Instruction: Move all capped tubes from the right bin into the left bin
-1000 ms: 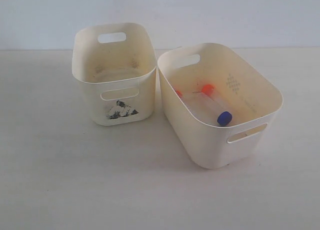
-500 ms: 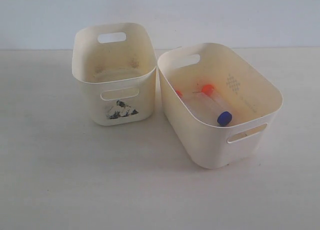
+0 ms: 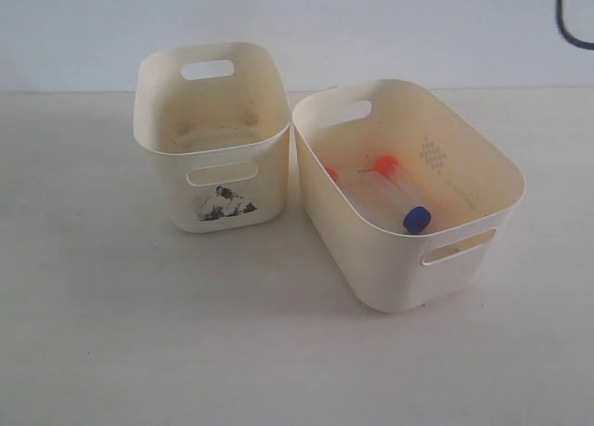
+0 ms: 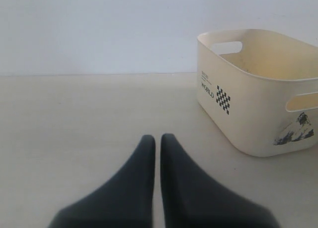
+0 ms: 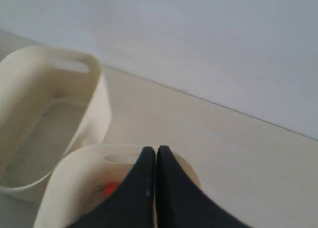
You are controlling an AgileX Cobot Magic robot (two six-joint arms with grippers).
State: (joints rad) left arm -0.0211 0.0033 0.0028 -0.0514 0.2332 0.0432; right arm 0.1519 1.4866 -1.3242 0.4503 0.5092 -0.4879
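1. Three small clear plastic capped tubes (image 3: 390,196) lie on the floor of the wider cream plastic right bin (image 3: 408,83). The dark blue cap (image 3: 417,219) is toward 5 o'clock and one orange-red cap (image 3: 385,164) toward 12 o'clock. A second orange-red cap (image 3: 331,174) is half hidden by the near wall at 9 o'clock. The clear bodies lie close together; I cannot tell which ones touch.
2. The narrower cream plastic left bin (image 3: 176,189), with a picture sticker on its front, stands just beside the right bin at its 10 o'clock. No tube shows inside it.
3. The right gripper (image 5: 152,149) has its black jaws pressed together with nothing between them. It is still moving toward the right bin, with an orange-red cap in sight below.
4. The left gripper (image 4: 155,137) has its jaws closed to a hairline and is empty. It sits well above the pale tabletop (image 3: 139,333), apart from the left bin.
5. Step, as judged: approach for the first pick. All tubes are unmoved.
6. Next move calls for parting the right jaws before descent, then dropping inside the walls and closing across one tube body. These round, slick tubes may roll. The tube then needs lifting clear of the rim and carrying toward 10 o'clock.
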